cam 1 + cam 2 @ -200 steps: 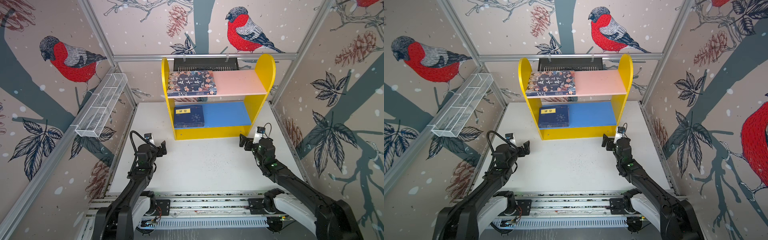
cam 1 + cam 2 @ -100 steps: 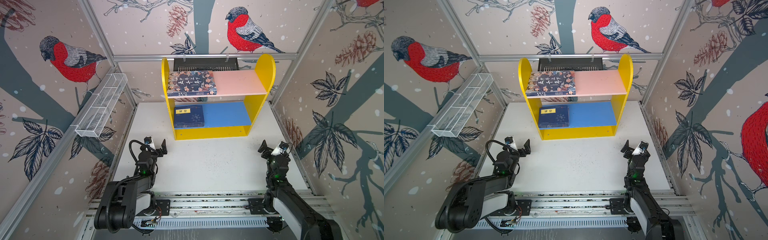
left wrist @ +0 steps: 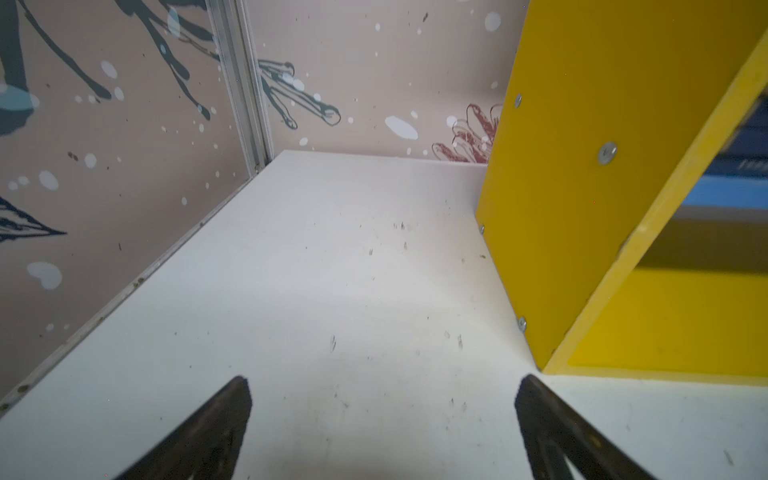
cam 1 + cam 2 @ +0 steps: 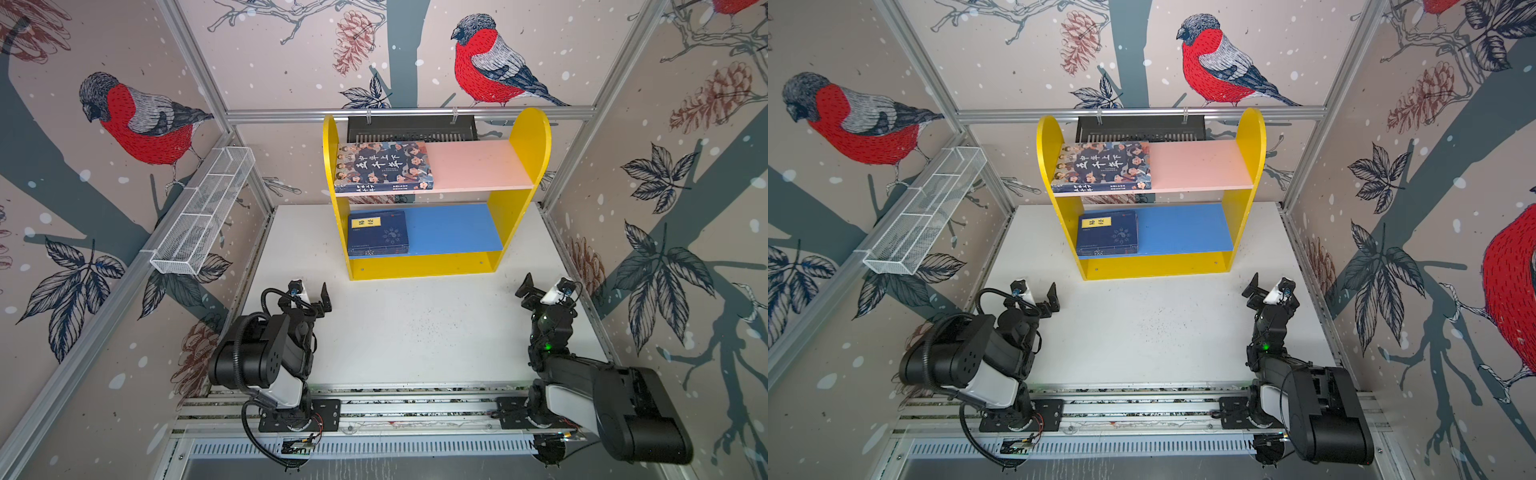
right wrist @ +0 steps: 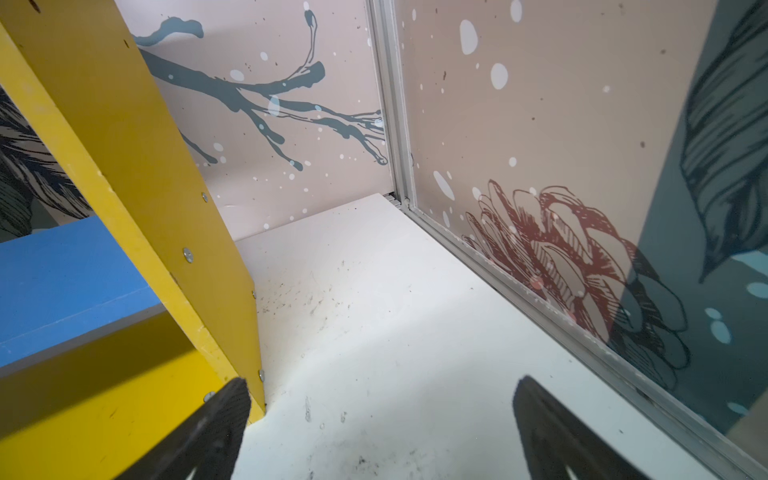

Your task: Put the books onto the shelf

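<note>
Both jaws wide apart, empty — illustrated book [image 4: 383, 166] on shelf [image 4: 530, 137] top, navy books [image 4: 378, 235] below

**Things Sitting Around the Little Room**

A white wire tray [image 4: 202, 214] is hanging on a silver bar along the left wall. A black basket with slots [image 4: 411, 129] is hanging from another silver bar [image 4: 282, 115] at the back wall. The white tabletop [image 4: 415, 332] is lying flat in the middle, and small dark specks are dotting it. Painted birds with red bellies [image 4: 484, 62] are sitting on the walls. Grey branches, dark leaves [image 4: 660, 270] and brown pine cones [image 4: 355, 41] are spreading around them. White dots are floating over the walls like snow. A silver track [image 4: 415, 409] is running along the front edge of the tabletop.
</note>
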Motion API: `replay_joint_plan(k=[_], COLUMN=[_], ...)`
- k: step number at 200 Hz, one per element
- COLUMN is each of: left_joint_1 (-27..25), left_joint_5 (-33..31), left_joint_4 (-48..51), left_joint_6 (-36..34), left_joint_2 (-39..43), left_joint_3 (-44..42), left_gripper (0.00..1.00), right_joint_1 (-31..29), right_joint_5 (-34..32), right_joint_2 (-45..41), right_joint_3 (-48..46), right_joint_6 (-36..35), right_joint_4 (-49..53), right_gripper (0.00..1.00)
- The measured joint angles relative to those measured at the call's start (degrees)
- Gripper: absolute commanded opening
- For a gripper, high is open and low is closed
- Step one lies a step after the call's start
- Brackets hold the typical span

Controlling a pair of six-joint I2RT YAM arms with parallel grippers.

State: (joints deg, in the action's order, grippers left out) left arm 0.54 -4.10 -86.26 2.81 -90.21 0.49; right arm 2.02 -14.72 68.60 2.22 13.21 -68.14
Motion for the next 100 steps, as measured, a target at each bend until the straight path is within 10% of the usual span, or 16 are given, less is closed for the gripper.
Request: replay_joint_plan(k=[100], left_joint_1=[0.09], left_joint_5=[-1.92], left_joint_4=[-3.19], left_joint_6=[0.24], left_joint_2=[0.39], left_joint_3=[3.50], left_gripper=[0.99], right_joint_1=[-3.91], right_joint_5=[-1.73], right_joint_2=[18.29], right_joint_3=[8.35], right_joint_6=[-4.52], right_joint_4=[-9.49], right_gripper=[1.00])
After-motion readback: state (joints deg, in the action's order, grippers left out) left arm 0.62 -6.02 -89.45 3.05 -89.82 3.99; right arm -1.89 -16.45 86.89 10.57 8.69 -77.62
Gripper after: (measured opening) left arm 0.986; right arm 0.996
